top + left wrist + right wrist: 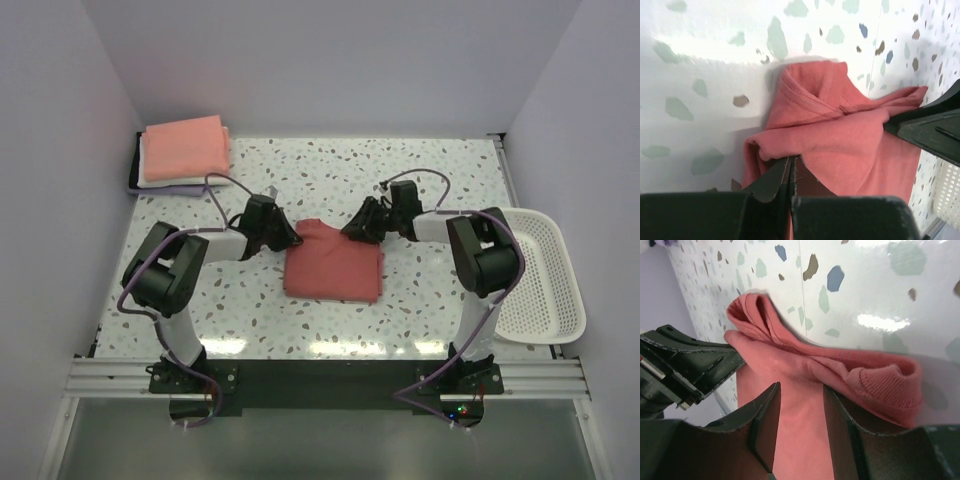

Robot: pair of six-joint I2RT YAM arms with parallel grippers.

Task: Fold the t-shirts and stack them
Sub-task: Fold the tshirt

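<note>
Pinching far-left edge of dusty-red t-shirt (335,270), left fingers (772,181) clamped tight; right fingers (765,412) part-closed on far-right edge. Shirt lies part-folded at centre of desk (430,180), between both arms.

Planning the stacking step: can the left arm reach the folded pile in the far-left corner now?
Probably yes: only bare table lies between the left pincer and the folded pile. But the pincer looks shut on the dusty-red t-shirt, so it would arrive carrying that.
</note>
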